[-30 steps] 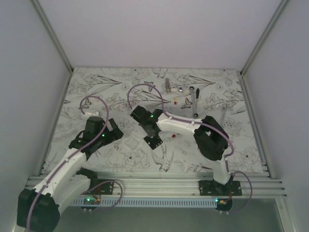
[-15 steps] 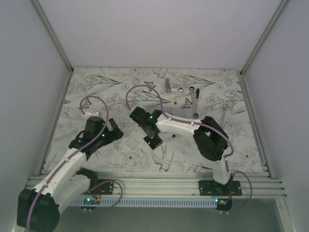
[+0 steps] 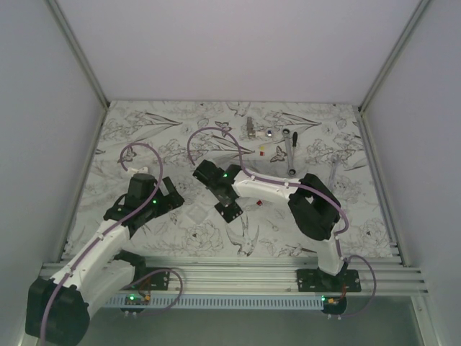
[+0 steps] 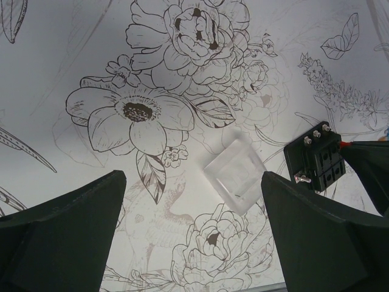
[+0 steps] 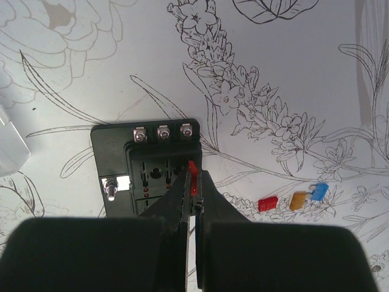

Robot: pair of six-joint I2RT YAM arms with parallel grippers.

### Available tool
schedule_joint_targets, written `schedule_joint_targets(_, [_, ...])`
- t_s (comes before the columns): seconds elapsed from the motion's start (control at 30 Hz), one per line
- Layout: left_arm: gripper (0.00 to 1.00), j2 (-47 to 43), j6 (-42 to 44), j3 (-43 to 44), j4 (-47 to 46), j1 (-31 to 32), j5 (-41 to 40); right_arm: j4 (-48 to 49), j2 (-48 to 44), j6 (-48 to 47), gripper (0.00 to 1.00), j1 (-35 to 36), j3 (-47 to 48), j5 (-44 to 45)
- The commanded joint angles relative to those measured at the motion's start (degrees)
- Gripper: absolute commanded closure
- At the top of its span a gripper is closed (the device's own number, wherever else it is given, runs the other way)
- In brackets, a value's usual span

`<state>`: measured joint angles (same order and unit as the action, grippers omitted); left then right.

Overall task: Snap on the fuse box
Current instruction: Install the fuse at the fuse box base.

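The fuse box (image 5: pixel 146 176) is a black block with three screws along its far edge, lying on the flower-print mat; it also shows in the top view (image 3: pixel 229 211) and at the right of the left wrist view (image 4: pixel 317 155). My right gripper (image 5: pixel 193 182) is shut on a small red fuse (image 5: pixel 193 169), held upright at the box's right rows of slots. A clear square cover (image 4: pixel 236 176) lies just left of the box. My left gripper (image 4: pixel 191 201) is open and empty, hovering over the mat with the cover near its right finger.
Loose red (image 5: pixel 267 204), orange (image 5: pixel 298 200) and blue (image 5: pixel 318 191) fuses lie right of the box. A silver ratchet wrench (image 3: pixel 289 151), small metal parts (image 3: pixel 250 128) and two more fuses (image 3: pixel 268 151) lie at the back. White walls stand on both sides.
My right wrist has crept slightly to the left over the fuse box. The left arm has barely moved.
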<state>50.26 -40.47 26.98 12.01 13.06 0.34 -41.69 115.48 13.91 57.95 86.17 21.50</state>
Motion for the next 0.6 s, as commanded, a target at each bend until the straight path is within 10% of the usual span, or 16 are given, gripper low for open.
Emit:
schedule_joint_targets(0.0, [0.00, 0.2, -0.4, -0.8, -0.1, -0.3, 0.7, 1.2, 0.9, 0.0, 1.00, 0.6, -0.3, -0.8])
schedule_joint_targets(0.57, [0.00, 0.2, -0.4, -0.8, -0.2, -0.4, 0.7, -1.0, -0.1, 1.0, 1.00, 0.6, 0.3, 1.4])
